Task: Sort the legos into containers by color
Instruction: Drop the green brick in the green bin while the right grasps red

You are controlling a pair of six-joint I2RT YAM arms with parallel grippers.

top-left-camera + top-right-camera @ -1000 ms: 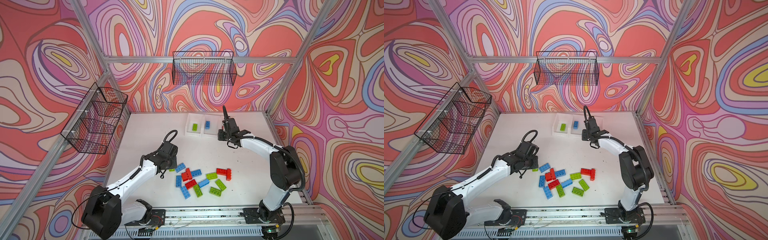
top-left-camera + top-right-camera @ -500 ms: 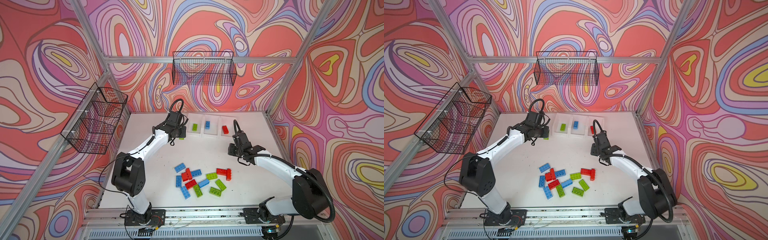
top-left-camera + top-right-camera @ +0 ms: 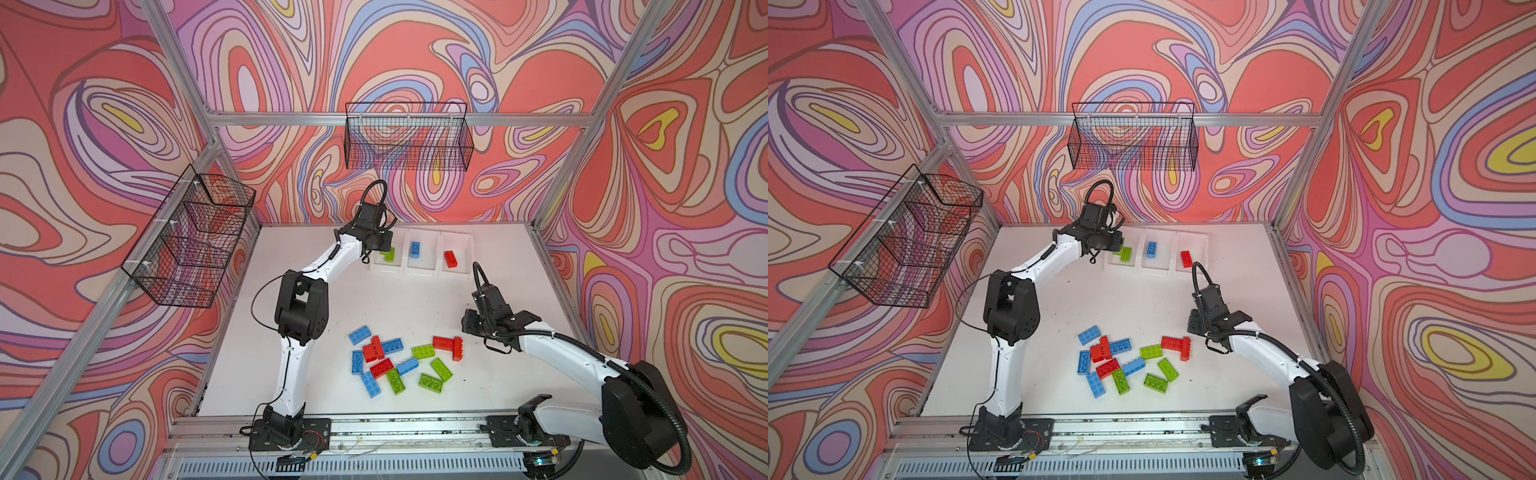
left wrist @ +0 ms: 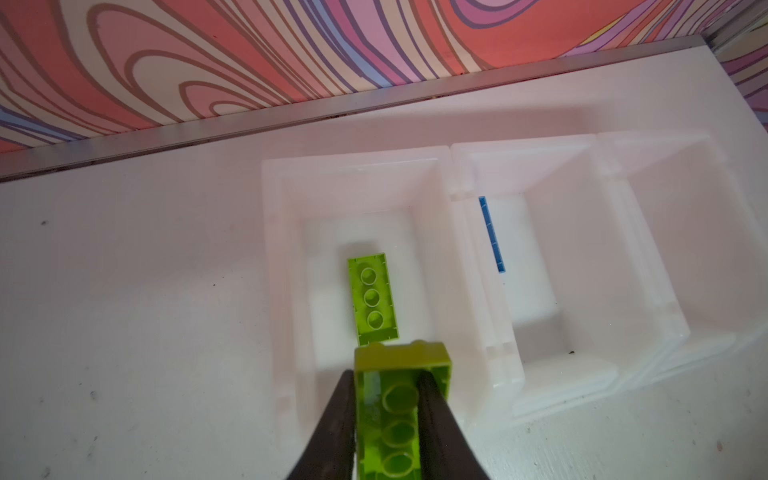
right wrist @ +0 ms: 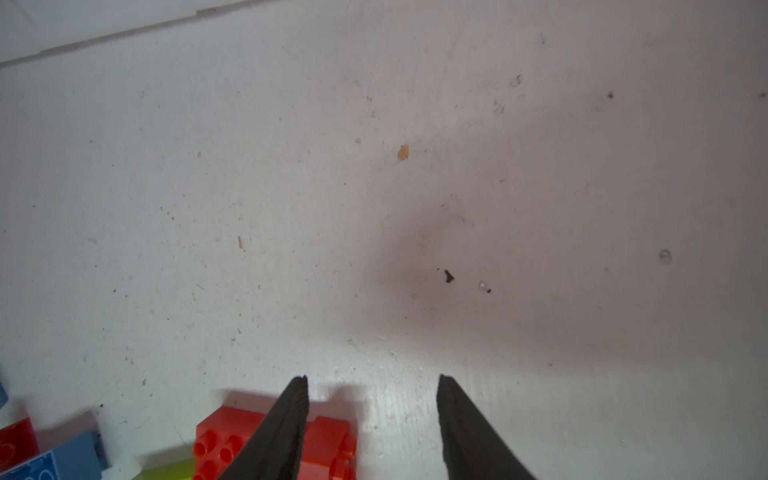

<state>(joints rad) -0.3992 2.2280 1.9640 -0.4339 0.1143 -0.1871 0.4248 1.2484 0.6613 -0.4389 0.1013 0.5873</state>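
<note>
Left gripper (image 4: 385, 378) clamped on held lime brick (image 4: 401, 359), over near wall of leftmost bin (image 4: 286, 232). Plan: clear the rim, lower, then release beside binned lime brick (image 4: 371, 297). Right gripper (image 5: 372, 380): fingers apart, empty, beside red bricks (image 5: 232, 428).

White table (image 3: 415, 307) with loose legos (image 3: 407, 365) and three white containers (image 3: 419, 271)

Both arms wore glossy white shells between boxy black joint housings. A thin black cable (image 3: 257, 299) trailed along the left arm (image 3: 291, 370), a ribbed black conduit (image 3: 528, 332) along the right arm (image 3: 569, 353). The right gripper (image 5: 372, 377) had dark, tapered, finely ridged fingers (image 5: 286, 428).
</note>
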